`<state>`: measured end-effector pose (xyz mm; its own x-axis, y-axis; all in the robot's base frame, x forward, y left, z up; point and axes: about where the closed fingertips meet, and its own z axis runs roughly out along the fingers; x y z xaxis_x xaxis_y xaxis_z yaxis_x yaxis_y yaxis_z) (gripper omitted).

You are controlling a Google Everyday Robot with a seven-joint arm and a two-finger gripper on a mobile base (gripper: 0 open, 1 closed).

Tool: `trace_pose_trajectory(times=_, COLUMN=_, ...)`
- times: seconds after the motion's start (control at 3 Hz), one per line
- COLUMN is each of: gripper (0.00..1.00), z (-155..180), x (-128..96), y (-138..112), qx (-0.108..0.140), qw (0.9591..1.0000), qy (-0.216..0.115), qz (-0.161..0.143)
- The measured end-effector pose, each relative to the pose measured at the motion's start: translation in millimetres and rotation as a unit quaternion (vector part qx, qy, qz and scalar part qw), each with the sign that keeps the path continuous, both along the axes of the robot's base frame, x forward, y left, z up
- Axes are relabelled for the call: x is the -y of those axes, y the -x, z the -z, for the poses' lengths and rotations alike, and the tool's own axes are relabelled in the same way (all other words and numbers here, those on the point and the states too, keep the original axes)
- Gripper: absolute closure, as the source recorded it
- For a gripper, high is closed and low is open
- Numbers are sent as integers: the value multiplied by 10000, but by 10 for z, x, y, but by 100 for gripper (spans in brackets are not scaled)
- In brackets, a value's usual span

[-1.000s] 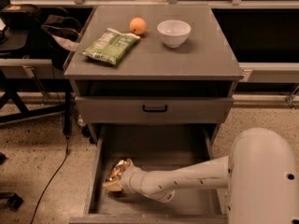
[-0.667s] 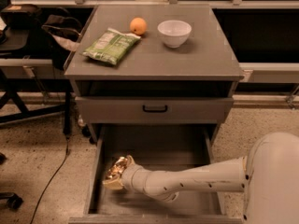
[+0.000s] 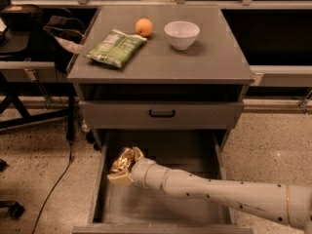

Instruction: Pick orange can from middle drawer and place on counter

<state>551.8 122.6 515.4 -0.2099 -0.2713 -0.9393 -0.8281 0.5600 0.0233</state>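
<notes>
Gripper (image 3: 126, 165): inside middle drawer (image 3: 185, 152), near its left wall.
Jaws: pinching orange can (image 3: 121, 159).
Orange can: drawer's left side, between jaws.
Counter (image 3: 204, 62): carries bowl (image 3: 181, 34), orange fruit (image 3: 143, 27), green packet (image 3: 116, 48).

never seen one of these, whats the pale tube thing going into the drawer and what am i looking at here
One camera looks down at a grey cabinet from the front. The pale tube is a robot's arm, reaching into the open middle drawer. Its gripper, the grasping end, is at a shiny orange can near one side wall of the drawer; it has a hold on the can. On the counter lie a green snack bag, an orange fruit and a white bowl.
</notes>
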Motion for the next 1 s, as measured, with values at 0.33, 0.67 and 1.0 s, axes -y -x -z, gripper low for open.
trace_pose_trajectory(times=0.33, gripper=100, z=-461, x=335, y=-329, qx=658, qw=9966, qy=-488, qz=65)
trace_pose_trajectory(times=0.67, gripper=100, z=-630, x=515, y=-352, qx=671, qw=9943, qy=-820, qz=146)
trace_pose_trajectory(times=1.0, gripper=100, z=-630, x=515, y=-352, qx=671, qw=9943, qy=-820, qz=146)
